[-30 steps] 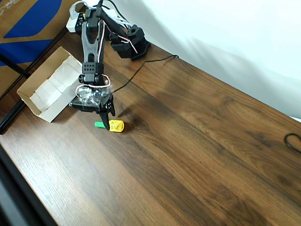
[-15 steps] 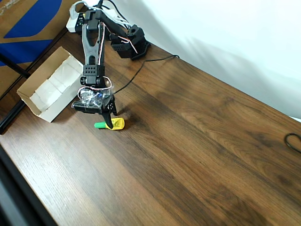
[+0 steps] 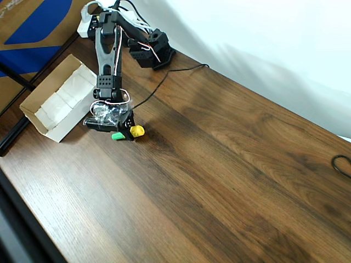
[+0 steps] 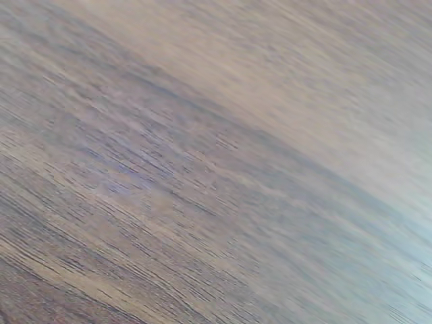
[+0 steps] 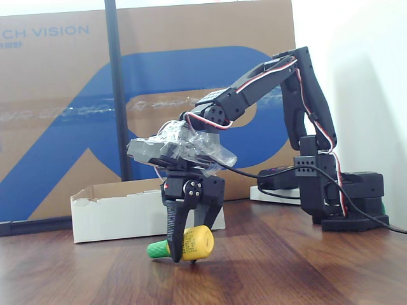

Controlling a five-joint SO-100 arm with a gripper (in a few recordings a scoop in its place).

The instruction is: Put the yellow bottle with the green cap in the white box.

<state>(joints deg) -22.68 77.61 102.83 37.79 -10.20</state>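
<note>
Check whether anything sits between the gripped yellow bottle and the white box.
Nothing visible does. The gripper holds the yellow bottle just beside the white box; in the overhead view only bare table separates them, though the box's near wall must be cleared.

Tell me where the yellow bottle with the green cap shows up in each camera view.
Overhead view: yellow bottle left of centre, by the white box, in the gripper.
Wrist view: bare wood grain, bottle absent.
Fixed view: bottom centre, held.
Shared landmark: the white box.
</note>
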